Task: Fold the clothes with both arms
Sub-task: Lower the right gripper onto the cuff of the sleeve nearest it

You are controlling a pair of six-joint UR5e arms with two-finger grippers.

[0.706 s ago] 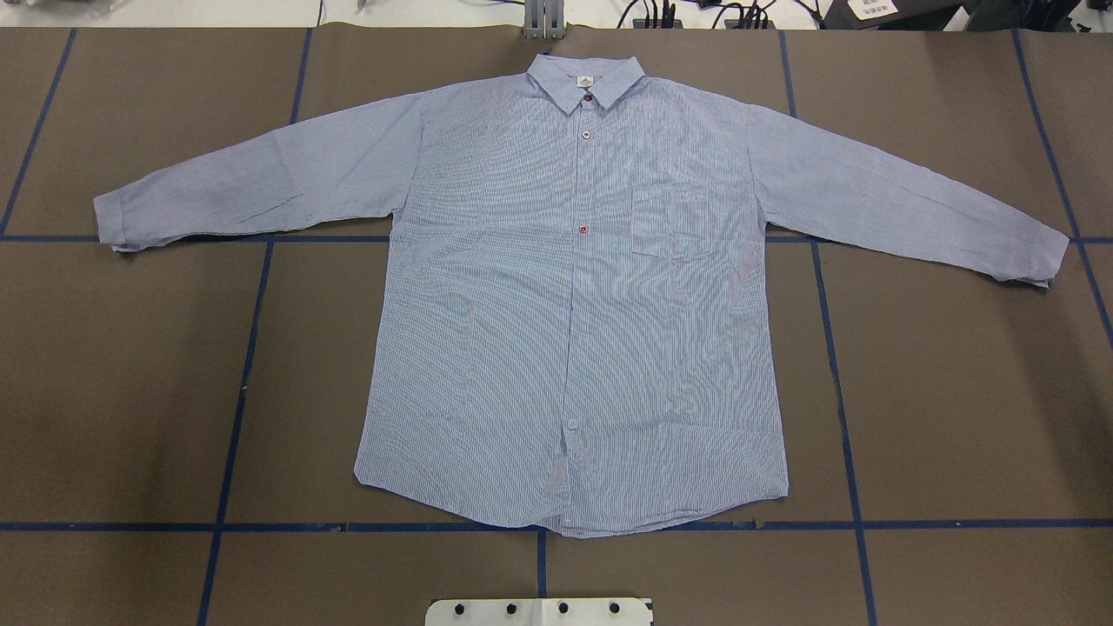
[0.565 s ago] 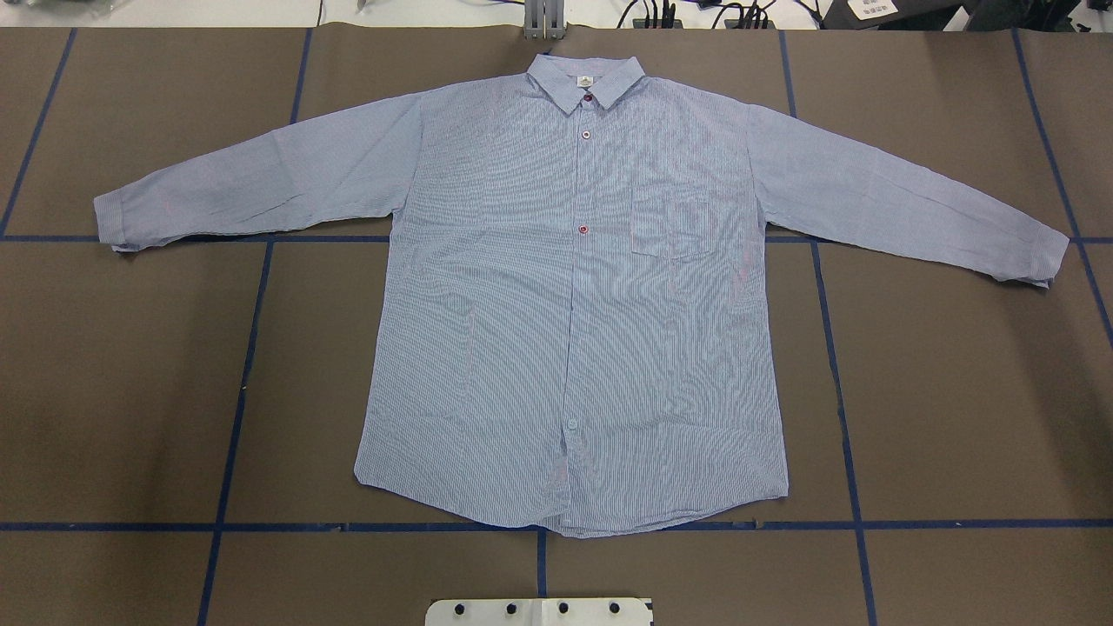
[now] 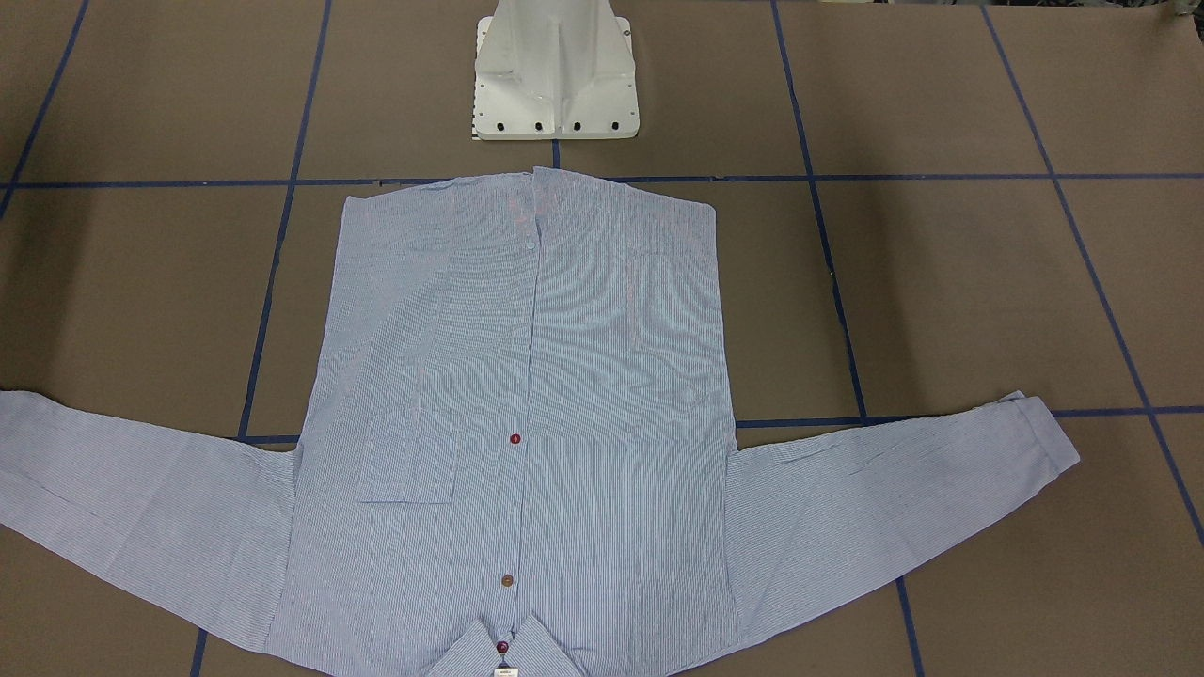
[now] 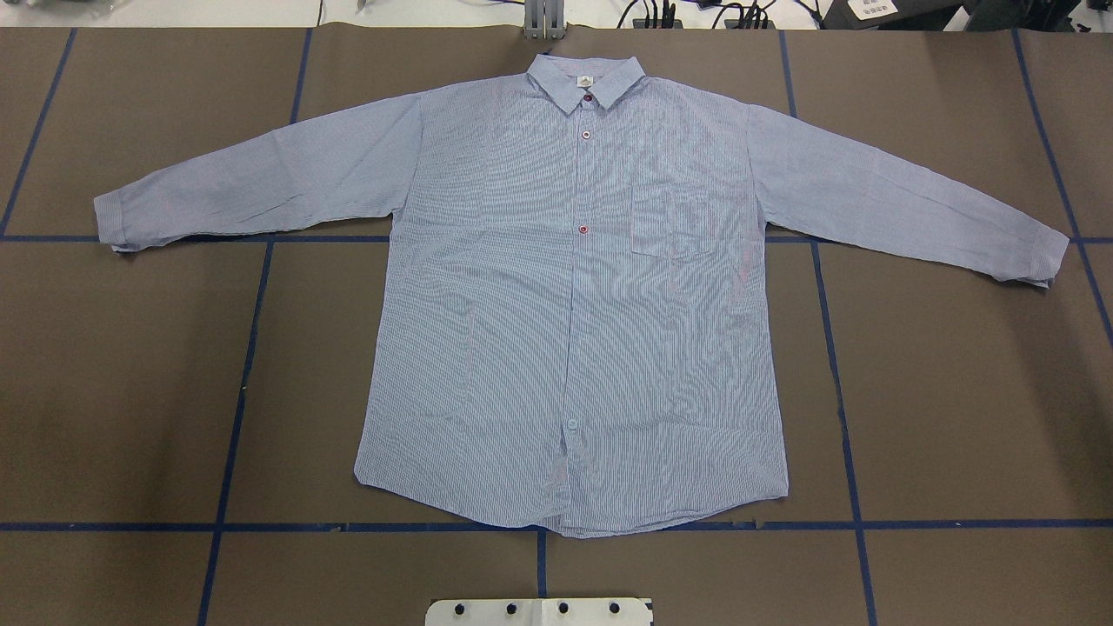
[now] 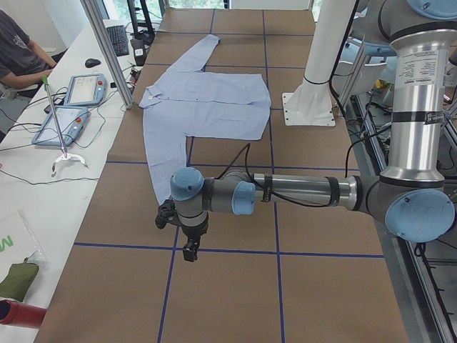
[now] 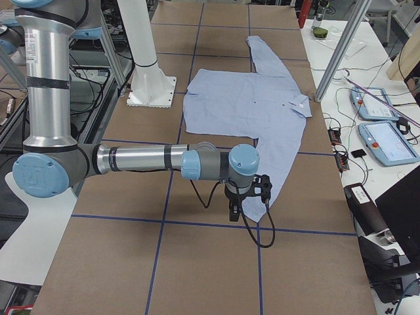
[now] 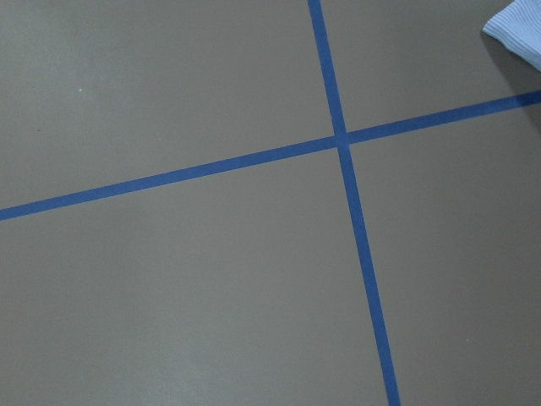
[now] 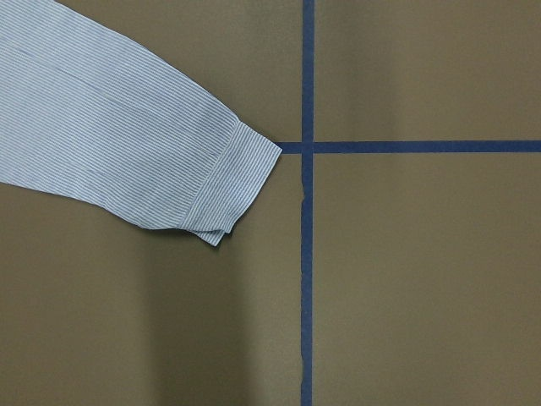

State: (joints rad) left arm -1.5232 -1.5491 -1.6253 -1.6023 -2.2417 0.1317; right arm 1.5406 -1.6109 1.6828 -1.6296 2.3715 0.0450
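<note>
Where the shirt (image 4: 574,304) lies: flat, buttoned front up, sleeves spread, mid-surface (image 4: 130,391), collar far.
Left gripper (image 5: 189,251): over bare surface beyond left cuff (image 4: 109,226); clenched or released, cannot tell.
Right gripper (image 6: 234,213): by right cuff (image 8: 228,186); likewise cannot tell.

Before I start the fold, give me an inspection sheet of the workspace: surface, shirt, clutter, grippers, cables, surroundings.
Surface: table under a flat brown covering with a blue tape grid.
Job's things: shirt lies face up, sleeves spread, collar away from the robot.
Clutter: nothing seen on the covering.
Grippers: left gripper hangs beyond one cuff, right gripper by the other. Whether they are open or shut cannot be told.
Cables: black cables loop at both wrists.
Surroundings: white pedestal; side bench with teach pendants; a seated person.
</note>
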